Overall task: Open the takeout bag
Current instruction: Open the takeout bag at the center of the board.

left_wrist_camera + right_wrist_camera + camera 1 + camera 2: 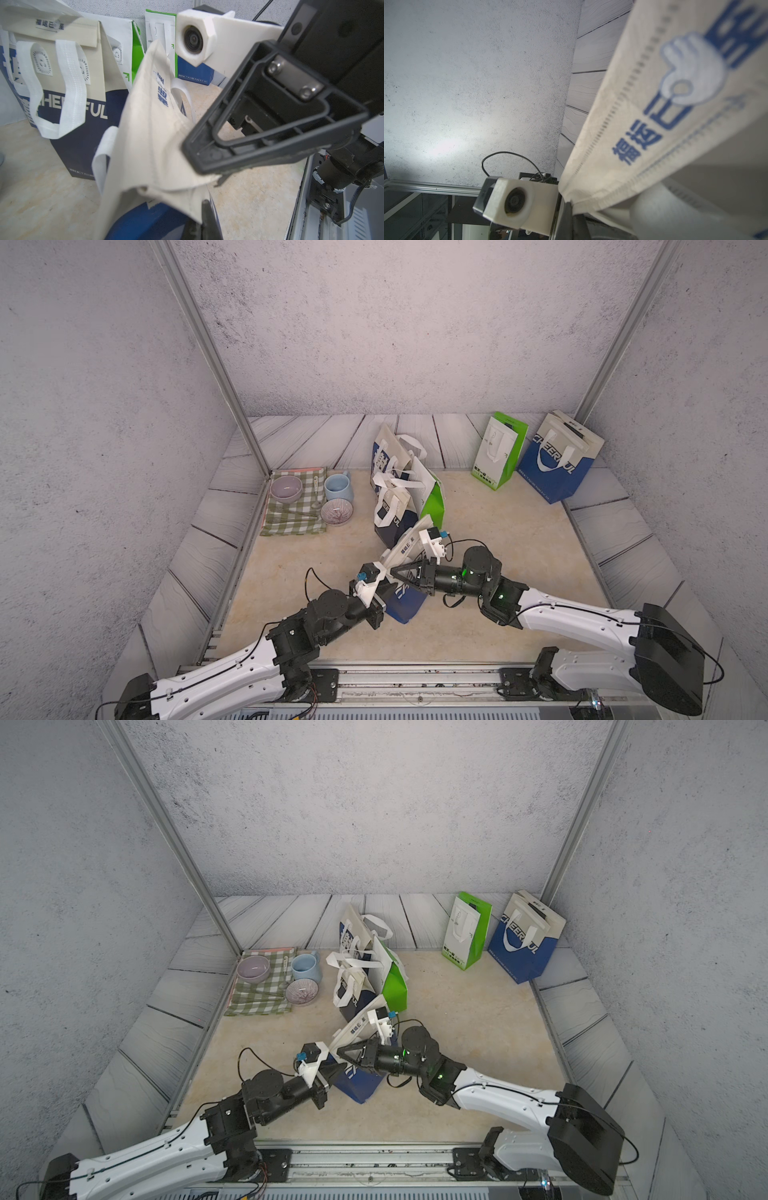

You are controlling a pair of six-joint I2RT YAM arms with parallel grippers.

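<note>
- Stage: both grasps are on and the opening itself is not done. Judged early in the task.
- Left gripper (388, 588): jaws closed tight, pinching the near top edge of the cream-and-blue non-woven takeout bag (406, 605). In the left wrist view the cream fabric runs right down to its dark finger (206, 222).
- Right gripper (394, 570): jaws closed too, clamped on the bag's cream top flap (409, 546). The left wrist view shows fabric bunching out from under its black triangular tips. The right wrist view shows the flap seam nipped at the tip.
- The two grippers sit just beside each other, almost tip to tip, with the left one lower and nearer the robot base.
- Bag position: directly under and between both grippers. Its blue body sags onto the beige tabletop (519, 556) below the right gripper, tilted rather than upright. The flap stretches taut away from the tips toward the far side.
- Mouth: no interior shows in any view and the sides look pressed flat, so it is not yet spread.
- Left to do (judgement): draw the two pinch points apart so the flap peels off the front panel and the mouth opens. All of that travel is yet to come.
- Risk (judgement): the thin fabric may slip from the tips, or the light bag may drag instead of opening.
- Beyond the right gripper's tips is a cluster of other handled bags, including a navy-and-cream fabric bag (395, 510) and a green-and-white bag (433, 502). They stand near the flap's far end; contact cannot be told.
</note>
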